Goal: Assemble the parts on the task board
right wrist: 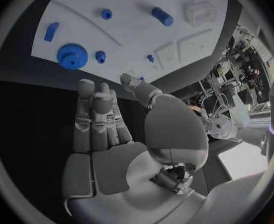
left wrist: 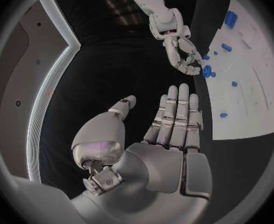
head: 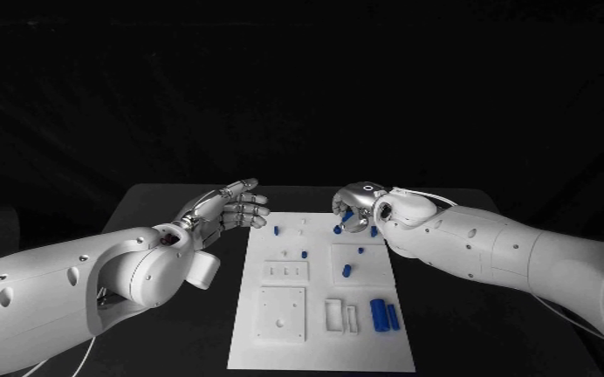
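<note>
The white task board (head: 321, 346) lies lengthwise in the middle of the black table. A blue gear (right wrist: 71, 56) sits at its far end with small blue pegs (right wrist: 100, 56) around it. My right hand (head: 358, 205) hovers over that far end, fingers bent downward just short of the gear (left wrist: 206, 70), nothing between fingers and thumb (right wrist: 137, 87). My left hand (head: 228, 208) is held flat off the board's far left corner, fingers straight and empty (left wrist: 174, 117). Two blue cylinders (head: 382, 314) lie near the board's right edge.
Raised white blocks (head: 282, 313) and a slotted plate (head: 287, 272) occupy the board's left half, with a small white frame (head: 335, 315) beside the cylinders. More blue pegs (head: 347, 270) stand mid-board. Bare black table (head: 176, 198) surrounds the board.
</note>
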`<state>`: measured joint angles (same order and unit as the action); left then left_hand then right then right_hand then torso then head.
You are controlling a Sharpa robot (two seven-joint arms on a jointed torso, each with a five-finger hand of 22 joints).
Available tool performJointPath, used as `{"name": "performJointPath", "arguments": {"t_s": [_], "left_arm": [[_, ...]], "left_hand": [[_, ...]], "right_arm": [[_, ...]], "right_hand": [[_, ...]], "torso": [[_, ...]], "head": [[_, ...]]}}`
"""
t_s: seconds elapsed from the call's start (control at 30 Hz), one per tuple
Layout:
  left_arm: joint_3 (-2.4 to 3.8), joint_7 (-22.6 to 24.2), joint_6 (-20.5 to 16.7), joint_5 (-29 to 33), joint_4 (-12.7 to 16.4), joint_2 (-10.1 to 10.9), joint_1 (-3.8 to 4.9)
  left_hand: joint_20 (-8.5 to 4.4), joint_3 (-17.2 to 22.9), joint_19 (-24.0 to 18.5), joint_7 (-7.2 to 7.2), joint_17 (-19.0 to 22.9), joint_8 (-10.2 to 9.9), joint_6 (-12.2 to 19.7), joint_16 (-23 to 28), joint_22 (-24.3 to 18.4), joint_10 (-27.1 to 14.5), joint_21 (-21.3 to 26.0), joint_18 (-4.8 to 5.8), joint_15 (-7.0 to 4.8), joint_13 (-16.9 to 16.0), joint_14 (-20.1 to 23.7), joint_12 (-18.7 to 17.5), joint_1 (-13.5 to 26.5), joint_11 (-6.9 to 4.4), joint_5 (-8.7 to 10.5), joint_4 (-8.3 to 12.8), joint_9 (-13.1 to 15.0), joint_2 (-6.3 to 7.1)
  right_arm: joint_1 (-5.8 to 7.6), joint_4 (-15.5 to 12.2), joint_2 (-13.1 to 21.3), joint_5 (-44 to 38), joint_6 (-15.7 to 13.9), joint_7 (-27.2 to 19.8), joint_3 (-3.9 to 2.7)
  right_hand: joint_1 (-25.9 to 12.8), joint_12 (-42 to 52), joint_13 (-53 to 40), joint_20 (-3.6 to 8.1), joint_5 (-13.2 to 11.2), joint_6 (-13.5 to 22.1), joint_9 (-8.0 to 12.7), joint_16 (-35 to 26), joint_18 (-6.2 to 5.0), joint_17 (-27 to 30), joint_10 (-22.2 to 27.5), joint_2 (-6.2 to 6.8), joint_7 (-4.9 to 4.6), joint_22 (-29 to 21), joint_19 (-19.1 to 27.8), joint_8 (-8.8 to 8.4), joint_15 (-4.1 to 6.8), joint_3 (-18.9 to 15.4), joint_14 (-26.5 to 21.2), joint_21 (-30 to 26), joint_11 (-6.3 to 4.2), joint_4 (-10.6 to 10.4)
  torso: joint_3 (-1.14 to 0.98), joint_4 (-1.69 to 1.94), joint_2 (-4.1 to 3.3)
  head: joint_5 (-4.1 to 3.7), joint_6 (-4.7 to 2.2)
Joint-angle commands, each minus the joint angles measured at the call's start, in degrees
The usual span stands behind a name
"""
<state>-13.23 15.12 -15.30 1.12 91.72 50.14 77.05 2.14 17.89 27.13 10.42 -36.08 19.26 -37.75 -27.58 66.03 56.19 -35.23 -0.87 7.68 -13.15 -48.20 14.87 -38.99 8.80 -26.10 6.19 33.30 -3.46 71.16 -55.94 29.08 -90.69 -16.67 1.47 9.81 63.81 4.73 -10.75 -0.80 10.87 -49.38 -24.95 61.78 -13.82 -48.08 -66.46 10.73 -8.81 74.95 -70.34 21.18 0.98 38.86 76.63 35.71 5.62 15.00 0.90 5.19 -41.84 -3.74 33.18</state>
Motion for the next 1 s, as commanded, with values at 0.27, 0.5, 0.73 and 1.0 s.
{"name": "performJointPath", "arguments": {"t_s": [0.27,0.5,0.73,1.0], "left_arm": [[0.08,0.91,1.88,1.31,1.21,0.09,0.25],[0.09,0.89,1.99,1.49,1.44,0.06,0.25],[0.09,0.73,1.93,1.61,1.69,0.02,0.25],[0.09,0.71,2.07,1.61,1.71,-0.02,0.25]], "left_hand": [[-0.24,8.65,0.17,1.73,0.30,-0.79,-1.10,-0.80,0.22,-0.19,-0.20,0.61,-0.12,-0.56,-0.45,1.12,-2.36,-0.03,-5.51,10.08,0.79,-4.24],[-0.25,14.48,-0.02,1.77,0.35,-1.11,-1.33,-1.12,0.71,-0.26,-0.70,0.87,-0.10,-0.79,-0.49,1.44,-2.98,0.00,-12.83,10.56,1.36,-3.52],[-0.23,20.39,-0.08,1.78,0.33,-1.29,-1.41,-1.44,1.11,-0.34,-1.16,0.87,-0.10,-1.03,-0.47,1.77,-4.69,-0.02,-15.61,10.40,1.96,-1.77],[-0.27,21.26,-0.06,1.76,0.31,-1.35,-1.45,-1.60,1.31,-0.37,-1.41,0.85,-0.13,-1.13,-0.49,1.92,-4.53,-0.04,-13.91,10.44,2.23,-1.06]], "right_arm": [[-0.77,2.58,-1.30,-3.68,-1.14,2.72,-0.03],[-0.99,3.71,-1.86,-3.92,-1.71,2.93,-0.03],[-1.09,4.32,-2.24,-4.52,-2.40,3.58,-0.03],[-1.16,4.83,-2.23,-4.56,-1.90,3.47,-0.03]], "right_hand": [[0.01,-0.61,0.02,1.59,-0.57,-0.30,0.00,0.83,-1.18,-0.07,-0.26,0.86,0.00,0.55,-2.09,-0.39,-0.29,0.72,-0.13,0.42,0.21,-0.15],[0.01,-0.81,0.08,1.63,-0.67,-0.29,0.01,1.15,-1.18,-0.01,-0.06,1.11,-0.01,0.67,-2.11,-0.51,-0.39,1.05,-0.24,0.46,0.30,-0.33],[0.08,-0.84,0.09,1.66,-1.05,-0.39,-0.01,1.44,-1.18,0.08,-0.09,1.20,0.03,0.77,-2.16,-0.56,-0.41,1.39,-0.33,0.52,0.32,-0.51],[0.27,-0.81,0.05,1.69,-2.12,-0.66,-0.08,2.00,-1.18,0.36,-0.30,1.48,0.09,0.91,-2.22,-0.65,-0.37,2.26,-0.51,0.58,0.27,-0.94]], "torso": [[0.44,0.98,-1.76],[0.50,1.32,-2.59],[0.57,1.50,-3.41],[0.61,1.65,-4.07]], "head": [[-0.82,-0.62],[-0.99,-0.96],[-1.16,-1.29],[-1.29,-1.52]]}}
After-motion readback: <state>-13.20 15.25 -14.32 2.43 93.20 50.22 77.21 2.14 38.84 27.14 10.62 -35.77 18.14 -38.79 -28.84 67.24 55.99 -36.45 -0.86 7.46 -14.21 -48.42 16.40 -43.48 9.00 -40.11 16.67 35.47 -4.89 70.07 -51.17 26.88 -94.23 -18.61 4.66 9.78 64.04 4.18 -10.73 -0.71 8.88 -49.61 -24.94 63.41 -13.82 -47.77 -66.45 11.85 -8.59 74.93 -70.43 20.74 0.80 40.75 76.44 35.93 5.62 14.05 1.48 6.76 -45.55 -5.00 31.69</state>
